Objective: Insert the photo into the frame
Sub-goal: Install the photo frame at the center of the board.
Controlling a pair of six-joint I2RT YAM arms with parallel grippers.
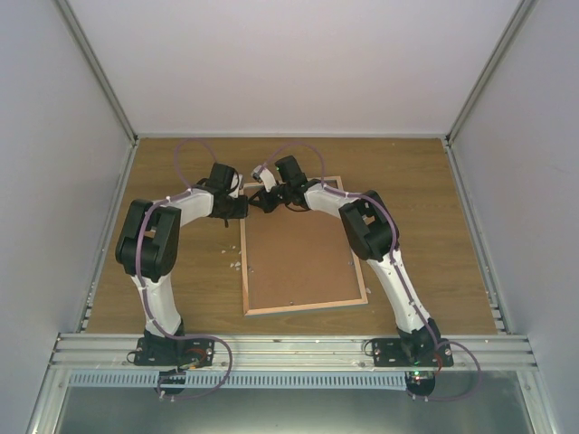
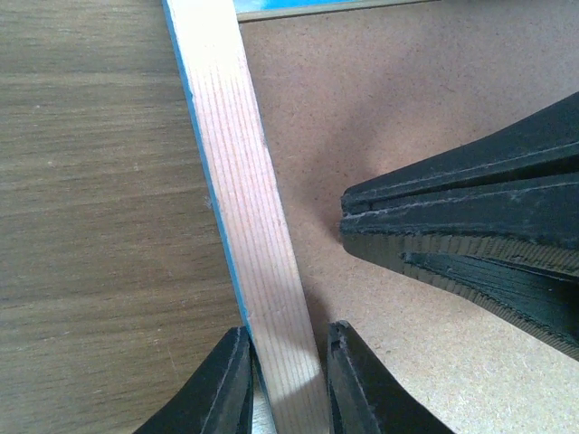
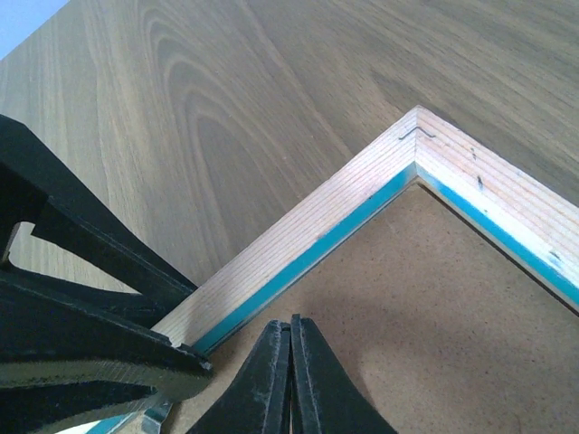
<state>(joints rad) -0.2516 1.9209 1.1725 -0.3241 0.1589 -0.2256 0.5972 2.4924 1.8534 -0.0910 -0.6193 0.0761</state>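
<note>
The frame (image 1: 243, 271) lies back-up in the middle of the table, its brown board (image 1: 303, 253) facing up, with a light wood rail and a teal edge. My left gripper (image 1: 246, 206) is at the frame's far-left corner. In the left wrist view it (image 2: 288, 336) straddles the wood rail (image 2: 244, 208), one finger against each side. My right gripper (image 1: 262, 201) is close beside it. Its jaws (image 3: 290, 324) are shut with nothing between them, tips on the board (image 3: 425, 298) just inside the left rail. The photo is out of view.
Small white specks (image 1: 233, 264) lie on the wooden table left of the frame. Grey walls enclose the table at left, right and back. A metal rail (image 1: 289, 348) carrying both arm bases runs along the near edge.
</note>
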